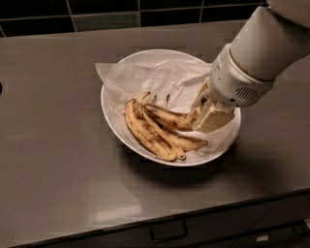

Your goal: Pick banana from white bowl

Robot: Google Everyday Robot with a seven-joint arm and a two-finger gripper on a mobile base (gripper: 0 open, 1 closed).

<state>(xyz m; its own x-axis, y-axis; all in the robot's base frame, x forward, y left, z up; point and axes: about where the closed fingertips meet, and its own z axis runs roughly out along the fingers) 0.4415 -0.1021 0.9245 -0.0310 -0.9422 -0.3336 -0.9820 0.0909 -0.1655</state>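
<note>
The white bowl [121, 72] stands on the grey counter, lined with crumpled white paper [160, 77]. Four brown-speckled bananas lie in it. The banana [169, 118] is the short, curved upper one, with its dark stem end pointing left. Three other bananas [147, 135] lie in front of it and to its left. My gripper [207, 115] is down inside the right half of the bowl, at the banana's right end. That end is partly hidden behind the gripper. The white arm rises from it to the upper right.
The grey counter [53, 160] runs all round the bowl. Its front edge is at the bottom, with a drawer handle [168, 232] below it. A dark tiled wall [97, 9] stands behind the counter. The arm's shadow falls to the right of the bowl.
</note>
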